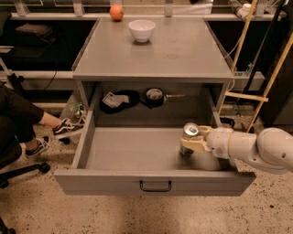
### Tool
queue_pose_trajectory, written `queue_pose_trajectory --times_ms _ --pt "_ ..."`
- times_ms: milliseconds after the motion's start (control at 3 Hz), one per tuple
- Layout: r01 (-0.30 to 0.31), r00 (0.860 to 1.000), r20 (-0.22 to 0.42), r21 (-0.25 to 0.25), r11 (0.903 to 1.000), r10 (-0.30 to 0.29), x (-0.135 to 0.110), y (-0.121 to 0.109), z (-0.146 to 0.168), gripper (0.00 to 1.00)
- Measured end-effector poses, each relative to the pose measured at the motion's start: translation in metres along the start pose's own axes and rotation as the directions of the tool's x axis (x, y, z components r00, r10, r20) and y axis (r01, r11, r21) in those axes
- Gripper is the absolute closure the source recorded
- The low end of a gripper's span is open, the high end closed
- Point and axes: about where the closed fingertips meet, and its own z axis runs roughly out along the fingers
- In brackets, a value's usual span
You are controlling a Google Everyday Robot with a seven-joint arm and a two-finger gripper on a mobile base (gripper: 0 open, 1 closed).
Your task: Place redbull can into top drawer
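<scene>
The top drawer (132, 153) of the grey cabinet is pulled wide open, its front panel with the small black handle (155, 186) toward the camera. The redbull can (189, 134), silver with a shiny top and pull tab, stands upright on the drawer floor at the right side. My gripper (192, 145) reaches in from the right on a white arm (256, 148), and its tan fingers (193, 146) are opening around the can's lower body.
A white bowl (141, 29) and an orange fruit (116, 12) sit at the back of the cabinet top (183, 55). Dark objects (137, 98) lie in the recess behind the drawer. A seated person's legs and shoes (50, 132) are at the left. Wooden poles (270, 77) stand at the right.
</scene>
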Motion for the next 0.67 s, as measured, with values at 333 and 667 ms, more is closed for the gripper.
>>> queue_pose_trajectory --times_ms 333,667 --pt "0.000 1.000 0.000 0.000 1.0000 0.000 0.0000 0.0000 0.0000 0.12" --pt "0.000 1.000 0.000 0.000 1.0000 0.000 0.0000 0.0000 0.0000 0.00"
